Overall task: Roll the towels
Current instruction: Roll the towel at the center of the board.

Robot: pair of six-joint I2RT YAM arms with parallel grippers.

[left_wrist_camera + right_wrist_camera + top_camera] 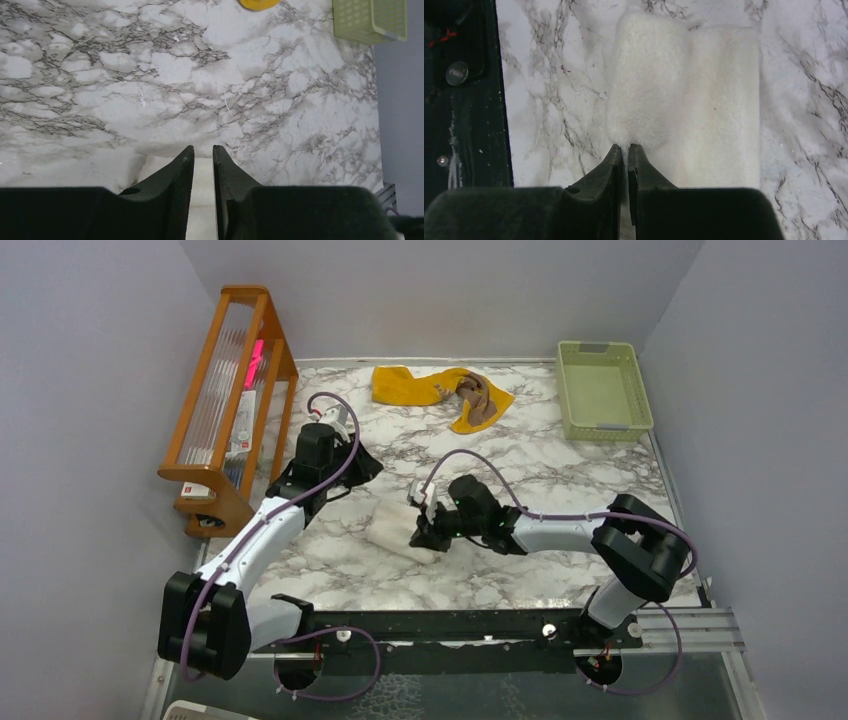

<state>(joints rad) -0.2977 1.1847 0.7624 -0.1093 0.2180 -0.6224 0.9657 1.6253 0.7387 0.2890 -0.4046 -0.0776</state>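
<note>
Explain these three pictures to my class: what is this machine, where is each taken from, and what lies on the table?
Two robot arms work at a marble table. One picture looks down from above; the others come from a camera on each wrist. A white towel lies in the middle, a yellow towel and brown towel at the back, a green basket nearby. The right tool pinches the white towel's rolled edge; the left tool stands slightly open above the bare table behind that towel.
</note>
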